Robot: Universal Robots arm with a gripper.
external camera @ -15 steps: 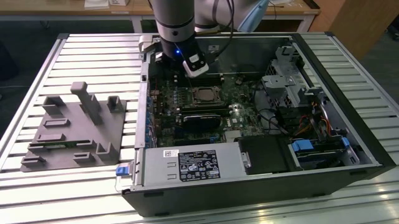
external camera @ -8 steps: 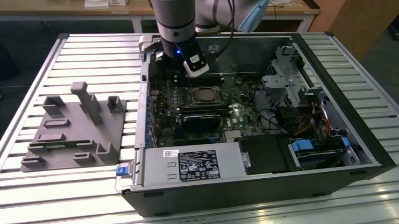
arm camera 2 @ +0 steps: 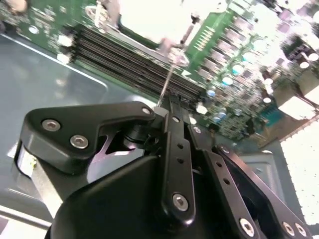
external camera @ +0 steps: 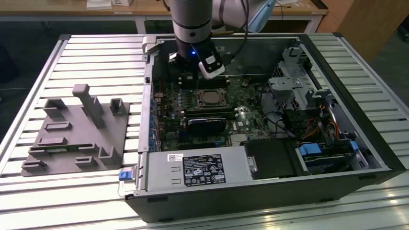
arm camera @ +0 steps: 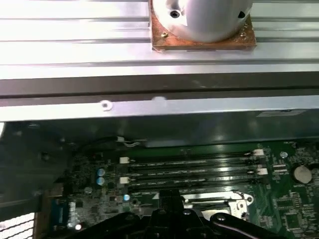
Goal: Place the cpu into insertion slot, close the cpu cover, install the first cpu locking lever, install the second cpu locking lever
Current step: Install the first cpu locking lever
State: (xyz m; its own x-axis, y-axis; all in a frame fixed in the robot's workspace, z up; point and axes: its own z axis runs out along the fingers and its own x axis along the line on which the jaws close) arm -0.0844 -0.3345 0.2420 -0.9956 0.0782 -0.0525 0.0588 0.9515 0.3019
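Exterior view: arm [external camera: 191,24] reaches down into open PC case [external camera: 255,201] on bench [external camera: 96,57]; tool end sits low inside, just beside insertion slot [external camera: 198,98].
Cpu: cpu [external camera: 210,98] looks seated in the slot, square face up, near middle of case.
Cover: cpu cover [arm camera: 234,202] appears down over chip, judging by frame lying flat in first wrist view. Not sure it's fully flat.
Jaws: in second wrist view, tips look pressed together on end of thin wire locking lever [arm camera 2: 168,79]. Exact contact is part hidden by jaw linkage.
Lever: runs from slot edge to jaw tips, raised, not latched yet. Can't tell if 1st or 2nd.
Risk 1: lever is thin, round, prob. springy, so it could slip the pinch & snap back up. Cause = tiny grip area + spring load.
Risk 2: memory slots [arm camera 2: 129,62] lie just beside lever, so jaws could clip them if sweep runs low or wide.
Risk 3: pull off the hinge arc could bend wire or miss the catch.
Risk 4: if cover isn't flat, clamp force lands uneven on chip, w/ poss. pin damage in slot.
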